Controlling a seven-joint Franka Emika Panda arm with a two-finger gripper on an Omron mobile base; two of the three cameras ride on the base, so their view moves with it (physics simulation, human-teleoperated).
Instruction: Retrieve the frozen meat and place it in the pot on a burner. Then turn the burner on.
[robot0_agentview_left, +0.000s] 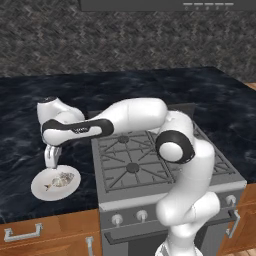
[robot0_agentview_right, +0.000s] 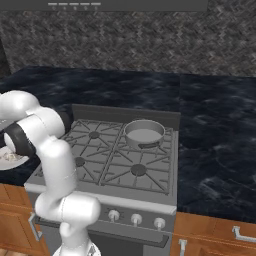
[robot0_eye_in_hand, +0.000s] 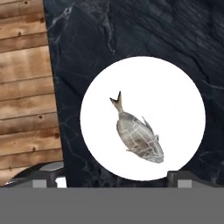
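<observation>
Jaws spread wide, the white arm's two-finger gripper (robot0_agentview_left: 51, 161) hangs directly above the small speckled grey-tan frozen fish (robot0_eye_in_hand: 138, 137) on its round white plate (robot0_eye_in_hand: 183, 100), apparently lining up a grab, while the shallow grey metal pot (robot0_agentview_right: 144, 133) waits on a rear burner.

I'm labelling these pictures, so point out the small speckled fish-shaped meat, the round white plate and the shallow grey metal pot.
Small speckled grey-tan fish-shaped meat (robot0_eye_in_hand: 139, 139): hand view, mid-body.
Round white plate (robot0_eye_in_hand: 175, 100): hand view, bare surface beside the fish.
Shallow round grey metal pot (robot0_agentview_right: 144, 134): right base view, inner floor.
</observation>
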